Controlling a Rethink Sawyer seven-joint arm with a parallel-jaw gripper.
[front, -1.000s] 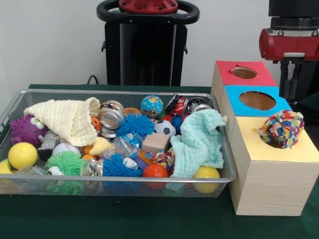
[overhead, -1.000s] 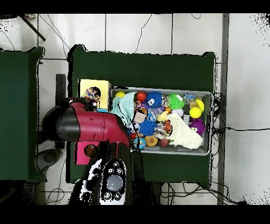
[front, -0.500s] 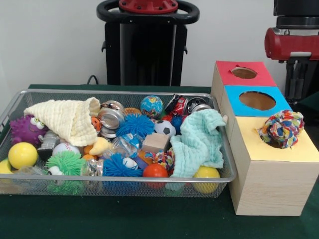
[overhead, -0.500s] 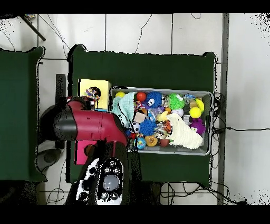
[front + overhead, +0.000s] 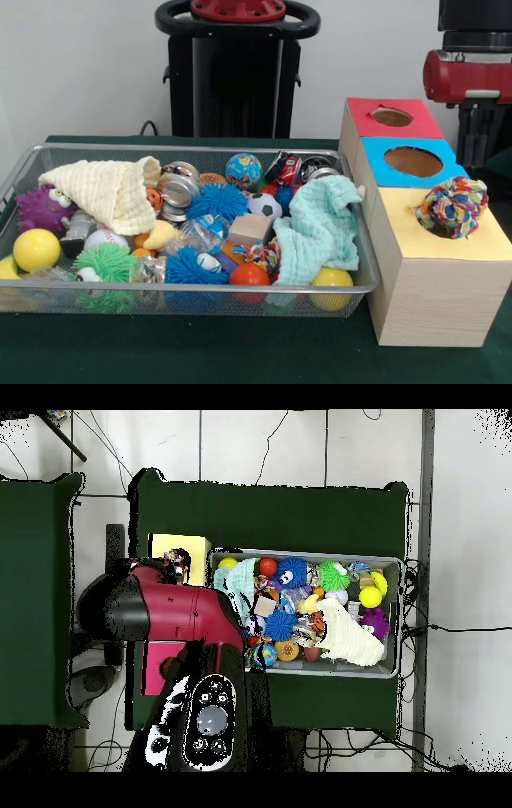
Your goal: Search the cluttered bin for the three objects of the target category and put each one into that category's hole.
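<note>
While the green table (image 5: pixel 200 352) bears one wire bin (image 5: pixel 184 298) and one wooden box (image 5: pixel 436 296), a single red and black arm (image 5: pixel 468 76) hangs behind the box's right end. Seen from overhead, the arm (image 5: pixel 165 614) covers most of the box, leaving its yellow end bare. Over the last second its red link has shifted slightly to the right in the front view, and overhead it has swung a little away from the bin; nothing in the bin has moved.

The box carries three coloured tops, red (image 5: pixel 392 117), blue (image 5: pixel 412 162) and yellow (image 5: pixel 448 240), each with one round hole. Two cloths lie in the bin: a cream cloth (image 5: pixel 108 192) at the left and a mint cloth (image 5: pixel 320 228) draped at the right, beside the box.

Two knotted fabric balls show. One knotted ball (image 5: pixel 453 206) sits in the mouth of the yellow hole, where it sat a second ago; a second knot (image 5: pixel 260 256) lies in the bin, touching the mint cloth's lower edge.

The gripper (image 5: pixel 478 140) shows only as a dark shape under the red link, and it is pressed together. The knotted ball lies below it and slightly left, apart from it.
</note>
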